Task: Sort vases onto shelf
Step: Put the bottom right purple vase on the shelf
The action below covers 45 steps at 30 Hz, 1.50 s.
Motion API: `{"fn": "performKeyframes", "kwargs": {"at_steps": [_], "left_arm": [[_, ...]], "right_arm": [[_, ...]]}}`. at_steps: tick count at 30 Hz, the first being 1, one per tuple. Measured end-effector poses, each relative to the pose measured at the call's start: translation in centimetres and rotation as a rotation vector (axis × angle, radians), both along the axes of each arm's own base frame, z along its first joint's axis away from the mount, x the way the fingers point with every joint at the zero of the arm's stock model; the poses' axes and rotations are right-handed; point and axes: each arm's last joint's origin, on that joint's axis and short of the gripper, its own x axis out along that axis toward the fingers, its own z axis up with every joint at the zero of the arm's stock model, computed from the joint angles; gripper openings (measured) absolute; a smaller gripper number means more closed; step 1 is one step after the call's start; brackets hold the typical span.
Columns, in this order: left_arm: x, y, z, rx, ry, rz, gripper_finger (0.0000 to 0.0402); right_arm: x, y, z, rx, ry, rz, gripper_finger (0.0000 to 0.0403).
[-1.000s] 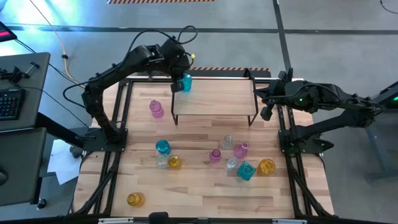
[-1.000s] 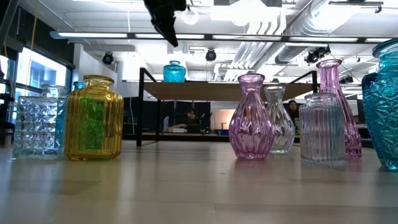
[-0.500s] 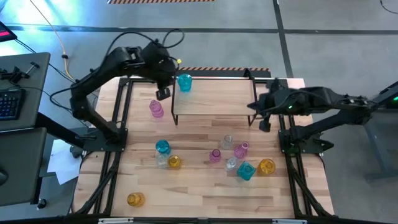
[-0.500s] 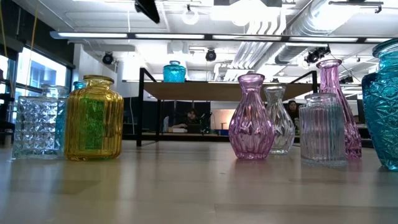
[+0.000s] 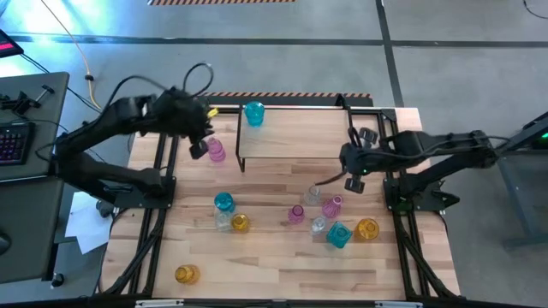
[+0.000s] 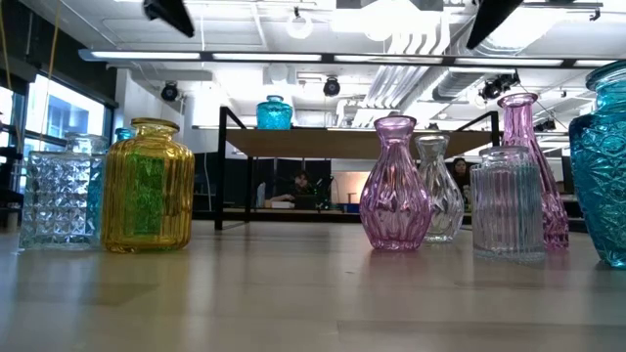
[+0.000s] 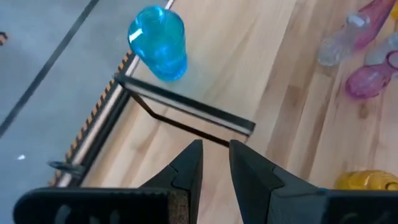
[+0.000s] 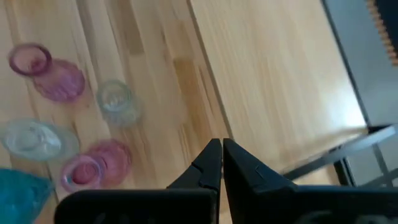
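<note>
The teal vase (image 5: 254,113) stood on the shelf (image 5: 295,137) at its eleven o'clock corner. The left gripper (image 5: 199,147), slightly parted and empty, had pulled away toward nine o'clock. The right gripper (image 5: 354,181), pinched closed and empty, had swung in over the table.

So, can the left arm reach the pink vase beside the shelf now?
Probably yes. The left gripper hangs empty, slightly open, just left of the pink vase, and nothing lies between them. The shelf stands on its right side.

Shelf (image 5: 295,137) bare beside teal vase (image 5: 254,113)
</note>
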Motion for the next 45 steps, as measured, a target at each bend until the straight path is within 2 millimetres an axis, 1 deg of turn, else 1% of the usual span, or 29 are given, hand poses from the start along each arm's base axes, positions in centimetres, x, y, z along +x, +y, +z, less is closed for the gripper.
{"fn": "performKeyframes", "kwargs": {"at_steps": [6,9,12,15,18,24,27,29,31,33,41,43,45], "left_arm": [[-3.3,-2.0,-3.9,-0.069,-0.092,0.038,0.0072],[-4.3,-2.6,-5.4,-0.077,-0.159,0.056,0.0072],[-4.7,-2.9,-6.7,-0.077,-0.206,0.055,0.0072],[-5.0,-3.3,-7.9,-0.092,-0.231,0.047,0.0072],[-4.7,-3.6,-9.3,-0.098,-0.253,0.022,0.0072],[-3.4,-4.0,-12.2,-0.094,-0.31,-0.032,0.0072],[-3.0,-4.4,-13.2,-0.097,-0.311,-0.059,0.0072],[-2.8,-4.6,-13.5,-0.097,-0.323,-0.076,0.0072],[-2.7,-4.8,-13.6,-0.087,-0.336,-0.084,0.0072],[-2.7,-5.0,-13.6,-0.072,-0.337,-0.084,0.0072],[-2.7,-5.9,-13.6,-0.014,-0.337,-0.079,0.0072],[-2.7,-6.1,-13.6,-0.013,-0.336,-0.086,0.0072],[-2.6,-6.4,-13.6,-0.014,-0.339,-0.101,0.0072]], "right_arm": [[-0.7,1.3,-0.1,0.06,-0.014,-0.072,0.0],[-1.2,2.3,-0.2,0.097,-0.02,-0.109,0.0],[-1.6,3.2,-0.3,0.116,-0.029,-0.132,0.0],[-1.9,4.0,-0.4,0.136,-0.043,-0.163,0.0],[-1.5,4.9,-0.8,0.147,-0.04,-0.18,0.0],[0.5,6.3,-2.7,0.089,0.036,-0.175,0.0],[1.3,6.5,-3.4,0.061,0.061,-0.181,0.0001],[1.6,6.6,-3.7,0.047,0.07,-0.185,0.0005],[1.7,6.7,-3.8,0.052,0.07,-0.2,0.002],[1.7,6.7,-3.9,0.068,0.064,-0.223,0.0046],[1.8,6.8,-4.0,0.115,0.043,-0.296,0.0174],[1.8,6.8,-4.1,0.123,0.048,-0.303,0.0196],[2.0,6.9,-4.3,0.127,0.059,-0.314,0.0209]]}}
